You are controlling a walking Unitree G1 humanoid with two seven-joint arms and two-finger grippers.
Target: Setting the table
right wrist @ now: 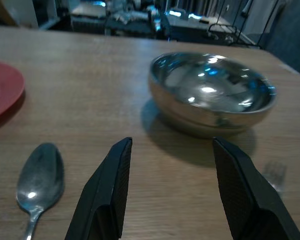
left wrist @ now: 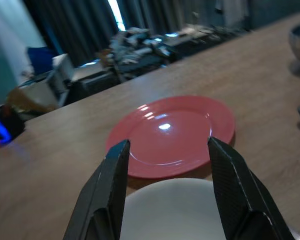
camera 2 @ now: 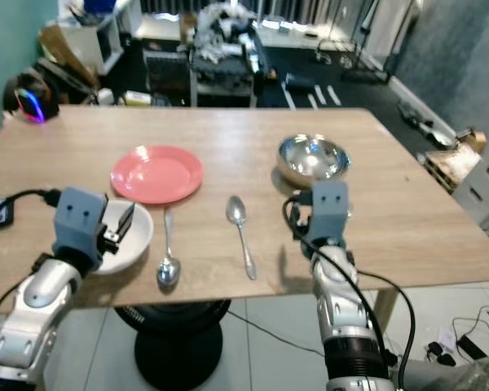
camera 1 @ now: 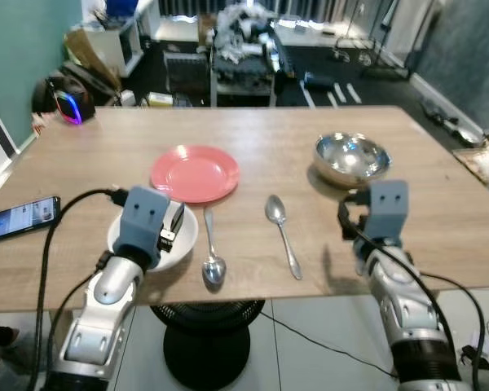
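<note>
A pink plate (camera 1: 195, 173) lies mid-table, with a small white dish (camera 1: 186, 238) just in front of it. My left gripper (left wrist: 165, 145) hovers low over the white dish, open, with the pink plate beyond its fingertips. One spoon (camera 1: 212, 259) lies right of the dish, its bowl at the table's front edge. A second spoon (camera 1: 282, 232) lies further right, with its bowl pointing away from me. A steel bowl (camera 1: 351, 157) stands at the right. My right gripper (right wrist: 171, 145) is open just in front of that bowl, holding nothing.
A phone (camera 1: 20, 218) lies at the table's left edge, near the black cable (camera 1: 49, 244) of my left arm. A faint fork-like shape (right wrist: 275, 176) shows beside the steel bowl. Beyond the table's far edge (camera 1: 228, 108), cluttered shelves and boxes stand on a dark floor.
</note>
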